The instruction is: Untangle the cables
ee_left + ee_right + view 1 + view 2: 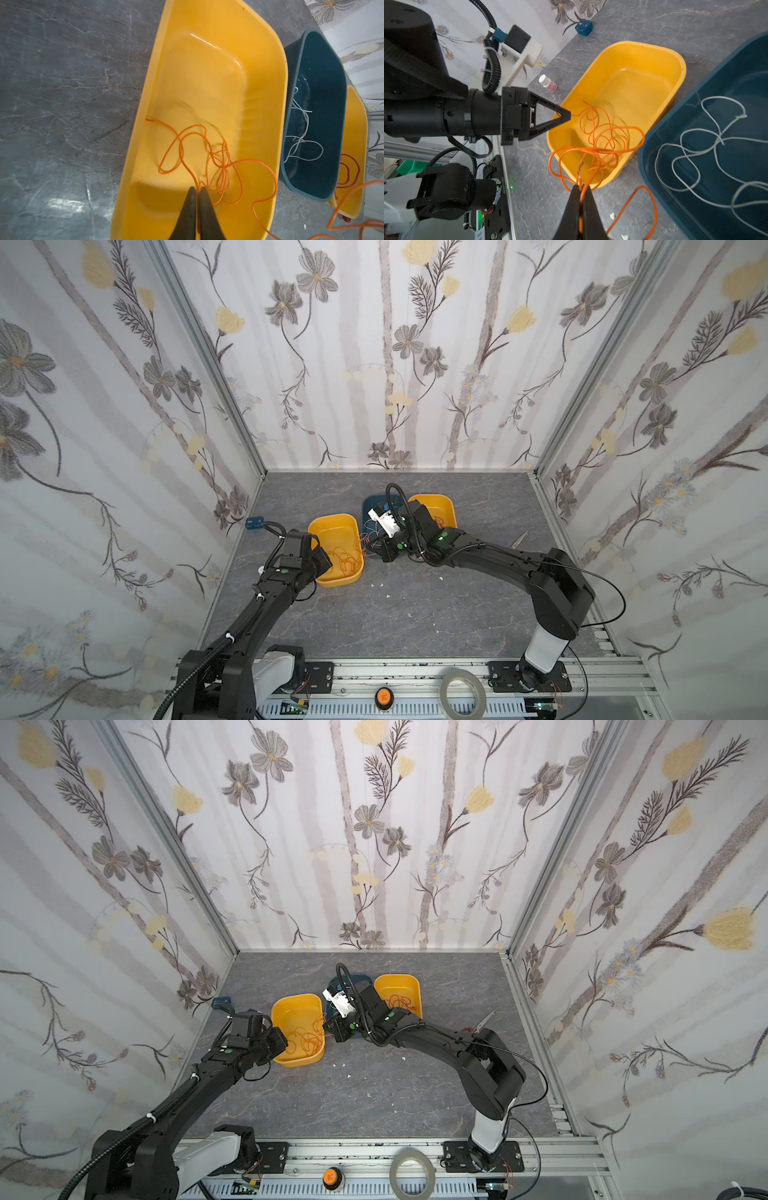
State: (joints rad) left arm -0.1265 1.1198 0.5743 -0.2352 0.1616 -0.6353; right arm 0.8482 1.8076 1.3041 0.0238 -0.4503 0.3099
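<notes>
Both top views hide plenty: each arm's fingertips sit under its wrist, and the blue tray (368, 508) is mostly covered by the right arm (498, 560). The left arm (266, 601) reaches forward, wrist over the near corner of the yellow tray (328, 531). The left fingers (189, 207) aim into it with a bare slit between them and an orange strand in it. Gripped or loose, I can't tell. The right arm bends in across the middle, right fingers (572, 207) high over the tabletop (415, 614), pinching the orange cable (223, 164). That cable lies curled in the yellow tray with no clear long axis, one run spilling over the rim toward the right fingers. The white cable (718, 141) loops in the blue tray.
</notes>
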